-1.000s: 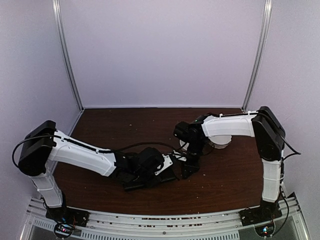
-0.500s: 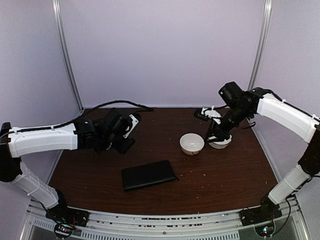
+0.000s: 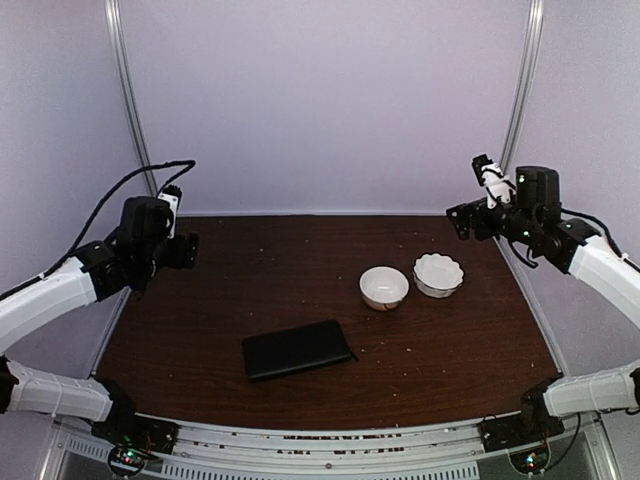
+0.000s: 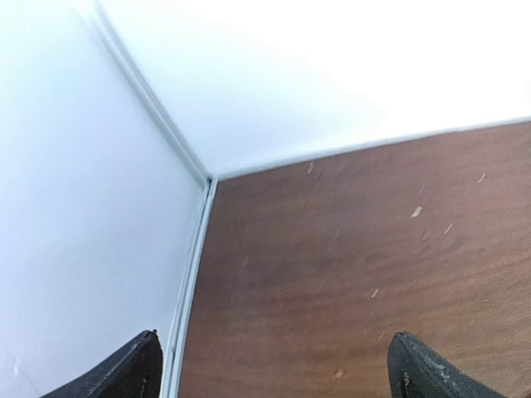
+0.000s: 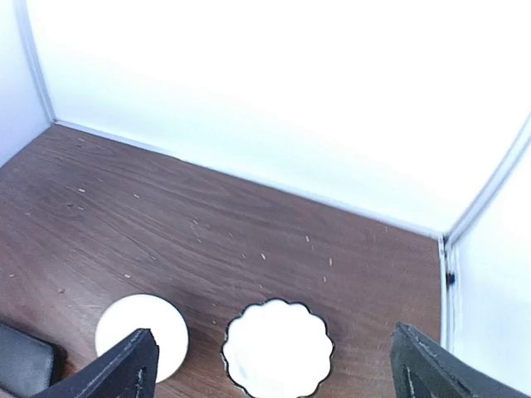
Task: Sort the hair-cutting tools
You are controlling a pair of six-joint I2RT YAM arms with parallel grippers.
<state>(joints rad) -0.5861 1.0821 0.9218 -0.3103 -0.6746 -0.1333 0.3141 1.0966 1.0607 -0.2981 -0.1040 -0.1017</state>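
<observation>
Below both wide-open, empty jaws: plain bowl (image 3: 384,287), fluted bowl (image 3: 438,274), case (image 3: 297,349) on the worktop (image 3: 200,300); no scissors show, though likely light, slick, best pinched at the pivot

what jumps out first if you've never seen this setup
The left gripper and right gripper hang raised at either side of a dark wooden table, both open and empty. Right of centre a plain white bowl and a scalloped white bowl sit side by side, with a flat black case nearer the front edge.
</observation>
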